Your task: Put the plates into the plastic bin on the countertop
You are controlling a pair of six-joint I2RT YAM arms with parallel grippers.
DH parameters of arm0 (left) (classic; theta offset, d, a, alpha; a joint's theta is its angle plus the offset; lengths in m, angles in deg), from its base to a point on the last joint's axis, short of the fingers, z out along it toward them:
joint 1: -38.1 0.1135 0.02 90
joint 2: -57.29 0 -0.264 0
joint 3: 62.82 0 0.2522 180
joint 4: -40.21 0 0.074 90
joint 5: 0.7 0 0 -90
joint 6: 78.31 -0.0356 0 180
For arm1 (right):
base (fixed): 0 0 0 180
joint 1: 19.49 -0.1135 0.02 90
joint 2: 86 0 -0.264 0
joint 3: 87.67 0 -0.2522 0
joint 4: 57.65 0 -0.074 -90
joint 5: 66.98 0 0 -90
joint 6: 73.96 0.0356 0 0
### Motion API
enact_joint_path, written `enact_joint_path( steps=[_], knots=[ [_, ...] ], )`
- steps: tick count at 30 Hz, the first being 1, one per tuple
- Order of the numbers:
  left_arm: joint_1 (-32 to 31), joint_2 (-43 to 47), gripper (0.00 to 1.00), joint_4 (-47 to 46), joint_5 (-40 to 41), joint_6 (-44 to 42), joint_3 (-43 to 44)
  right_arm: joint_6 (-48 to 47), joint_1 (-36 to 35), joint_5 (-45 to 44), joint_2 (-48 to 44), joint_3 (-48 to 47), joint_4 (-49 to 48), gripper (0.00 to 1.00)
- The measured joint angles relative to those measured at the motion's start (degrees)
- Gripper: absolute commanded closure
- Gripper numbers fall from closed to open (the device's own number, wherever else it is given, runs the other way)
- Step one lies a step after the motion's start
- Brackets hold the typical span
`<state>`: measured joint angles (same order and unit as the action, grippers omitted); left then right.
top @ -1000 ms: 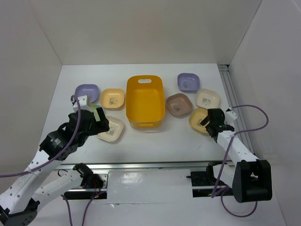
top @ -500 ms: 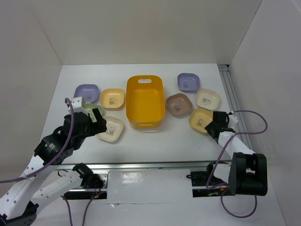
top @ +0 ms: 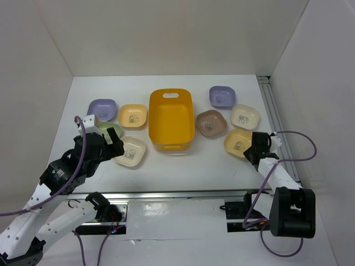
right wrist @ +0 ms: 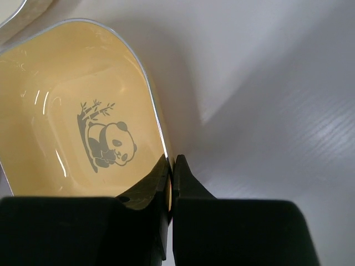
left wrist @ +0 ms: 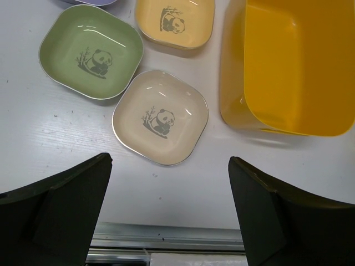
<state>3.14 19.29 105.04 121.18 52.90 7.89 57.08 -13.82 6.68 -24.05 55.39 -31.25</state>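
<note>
Plates [top: 211,122], eight in all, lie on the white countertop [top: 188,166], four on each side of the yellow-orange plastic bin [top: 171,119]. None is inside it.

The only marking I can make out is a small grey panda-and-bamboo print. It shows on the green plate [left wrist: 91,52], the cream plate [left wrist: 161,117] and the yellow-orange plate [left wrist: 176,22] to the left of the bin, and on the yellow plate [right wrist: 83,111] to its right.

The right gripper [right wrist: 171,166] is pinched tight on that yellow plate's near rim, one finger inside the dish and one outside. The left gripper [left wrist: 169,166] hangs over the left edge of the cream plate with its fingers spread wide, holding nothing.

Compared with a second ago, the right gripper has slid outward to the plate's right near corner. The left arm has drawn back toward its base, uncovering more of the green plate. The plates themselves look unmoved.
</note>
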Motion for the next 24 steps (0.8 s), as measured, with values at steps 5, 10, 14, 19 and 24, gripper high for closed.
enact_joint_path(
  steps=[5, 10, 14, 19, 24],
  knots=[
    [0.00, 0.00, 0.00, 0.13, 0.44, 1.05, 0.00, 0.44, -0.17, -0.44, -4.26, -1.14, 5.31, 1.00],
    [0.00, 0.00, 0.00, 0.46, 0.92, 1.18, 0.00, 2.05, -3.56, -3.23, -13.18, -6.29, 10.71, 1.00],
    [0.00, -0.37, 0.00, 0.81, 1.03, 1.20, 0.00, 2.93, -8.07, -4.46, -16.83, -12.92, 10.67, 1.00],
    [0.00, -1.53, 0.00, 1.29, 1.22, 1.20, 0.00, -0.85, -14.60, 1.01, -8.24, -23.30, 6.58, 1.00],
    [0.00, -1.92, 0.00, 1.31, 1.42, 1.20, 0.00, -4.72, -26.27, 1.95, 14.12, -41.53, 1.90, 1.00]
  ],
)
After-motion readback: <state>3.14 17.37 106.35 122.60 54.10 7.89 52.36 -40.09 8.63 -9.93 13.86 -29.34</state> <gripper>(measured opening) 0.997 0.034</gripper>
